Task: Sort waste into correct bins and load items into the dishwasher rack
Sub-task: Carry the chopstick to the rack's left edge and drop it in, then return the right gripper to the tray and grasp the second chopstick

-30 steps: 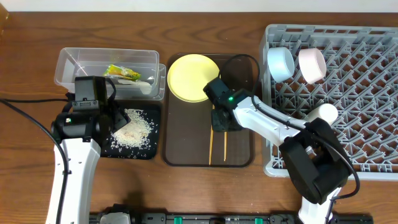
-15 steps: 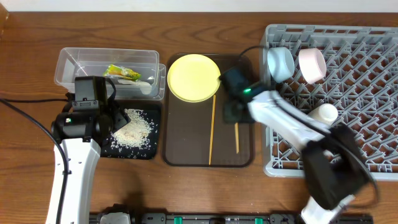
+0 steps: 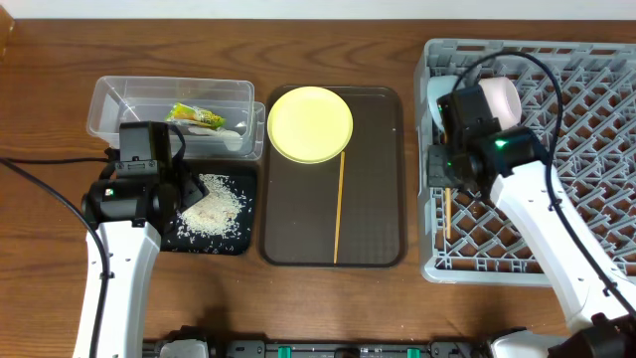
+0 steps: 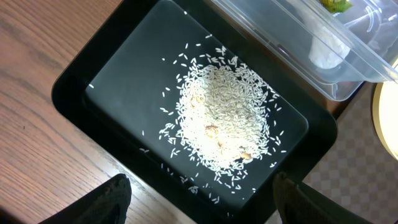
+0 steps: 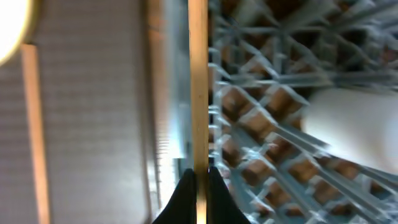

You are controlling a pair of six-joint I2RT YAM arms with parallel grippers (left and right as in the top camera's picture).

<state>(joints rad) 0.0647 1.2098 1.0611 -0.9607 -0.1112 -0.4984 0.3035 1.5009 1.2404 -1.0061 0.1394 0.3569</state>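
At the rack's left edge, right of centre in the overhead, the right gripper has its jaws closed on one chopstick. In the wrist view, black fingertips pinch it near its middle. The stick runs straight up the frame along the rack rim. A pale round item sits blurred in the grid beside it.

The second chopstick lies flat on the brown tray, centre frame. Its top end is at the plate edge; I cannot tell if it touches or goes under.

The left gripper hangs over the black bin with the rice, jaws wide apart and empty. The wrapper is in the tub, upper left.

Handling, my read:
- The stick is light, stiff, thin and smooth.
- Pinched near the middle, it can pivot or slide in the pads.
- It would likely drop through the lattice unless laid across the bars or leaned on pegs.
- The tray stick lies flat, so there is little to get under. Best to pinch it across the middle or the free lower end, clear of the plate.
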